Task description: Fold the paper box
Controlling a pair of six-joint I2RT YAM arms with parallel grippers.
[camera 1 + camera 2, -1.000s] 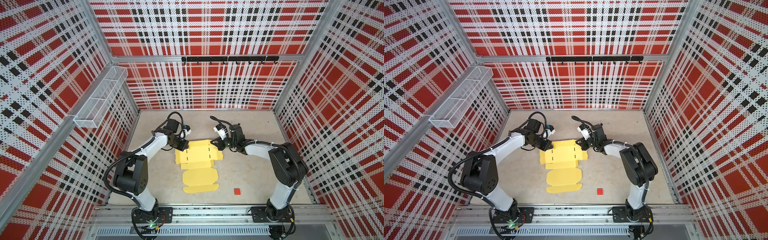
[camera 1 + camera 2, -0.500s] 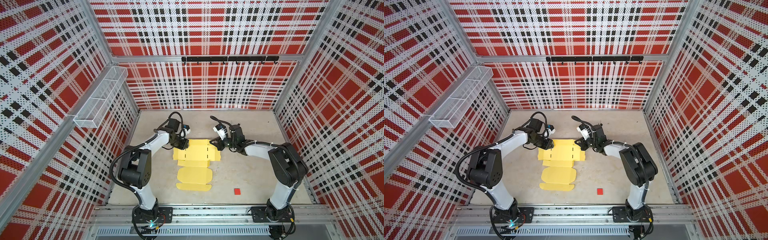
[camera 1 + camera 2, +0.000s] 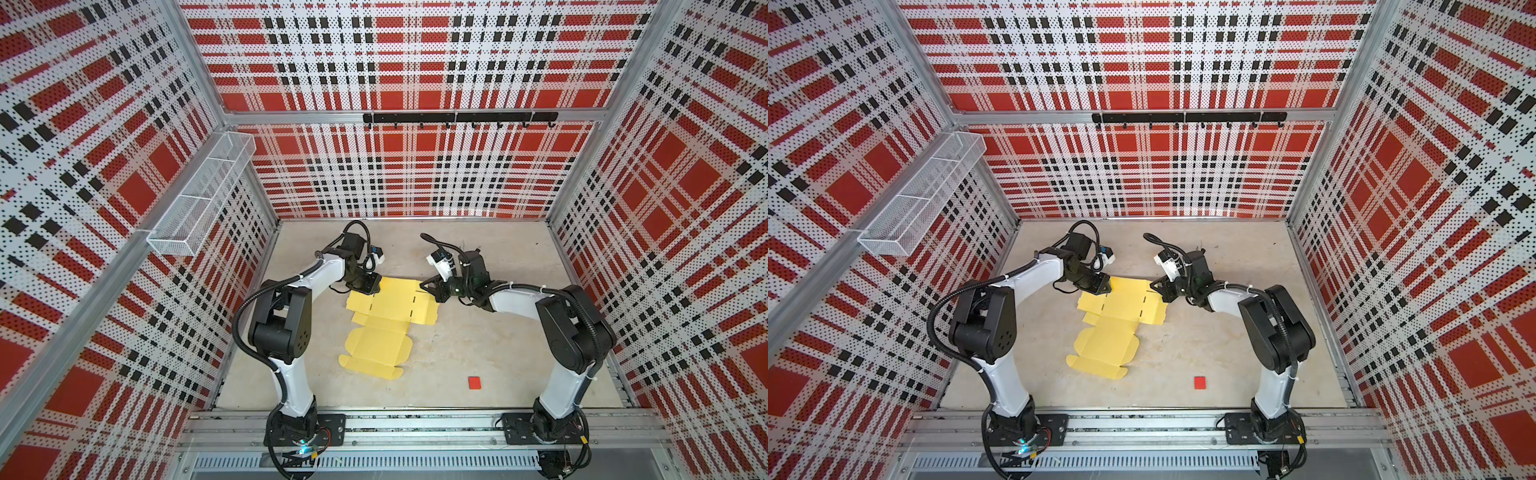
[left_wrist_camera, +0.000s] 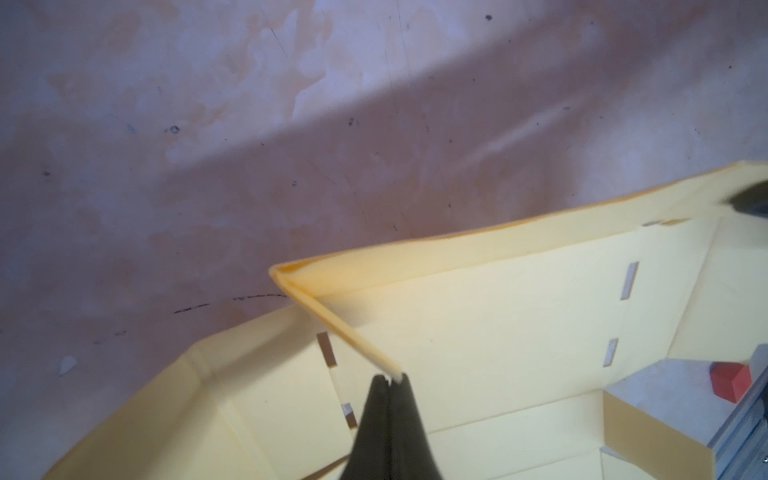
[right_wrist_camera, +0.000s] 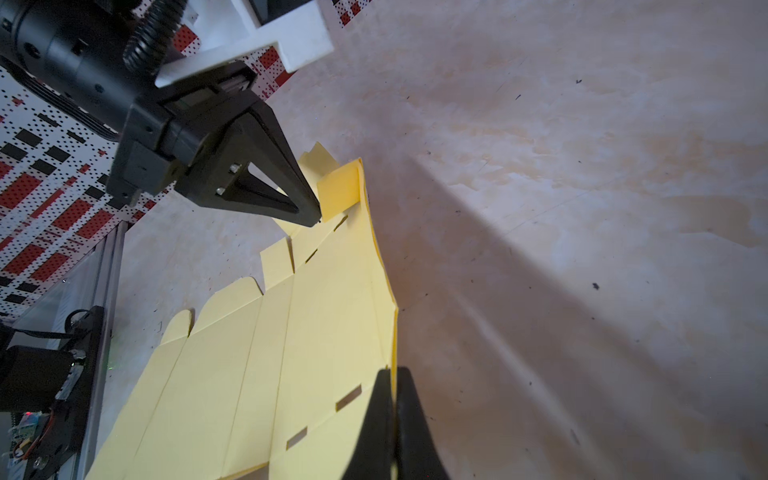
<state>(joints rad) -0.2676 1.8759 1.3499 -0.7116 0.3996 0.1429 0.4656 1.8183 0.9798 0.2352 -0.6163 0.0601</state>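
Near end of the paper box (image 3: 390, 309) has swung toward the left arm since a second ago. Its far end sits about where it was, between both hands. Left arm elbow has come in closer to the card. Right arm looks unchanged.

The paper box (image 3: 1121, 309) is an unfolded pale yellow die-cut sheet. It lies mid-surface (image 3: 478, 345) between the two arms in both top views. The wide part with slits is at the far end. Narrower panels and rounded flaps run back toward the arm bases, skewed left. Most of it is flat, but the far strip is lifted and bent up.

Left hand (image 3: 375, 289) is at the far left corner, fingers together and clamped on card. In the left wrist view the fingertips (image 4: 376, 401) pinch the end of a narrow raised tab. That tab meets the upright far strip at a corner.

Right hand (image 3: 424, 286) is at the far right corner, fingers together and clamped on the raised far edge. In the right wrist view the fingertips (image 5: 409, 399) are closed on the thin card edge. The left hand (image 5: 312, 218) is at the other end of the same strip.

Small red square (image 3: 474, 382) lies on the surface near the right arm base, well apart from the card. Wire basket (image 3: 199, 199) hangs on the left wall, and a black hook rail (image 3: 459, 118) is on the back wall.
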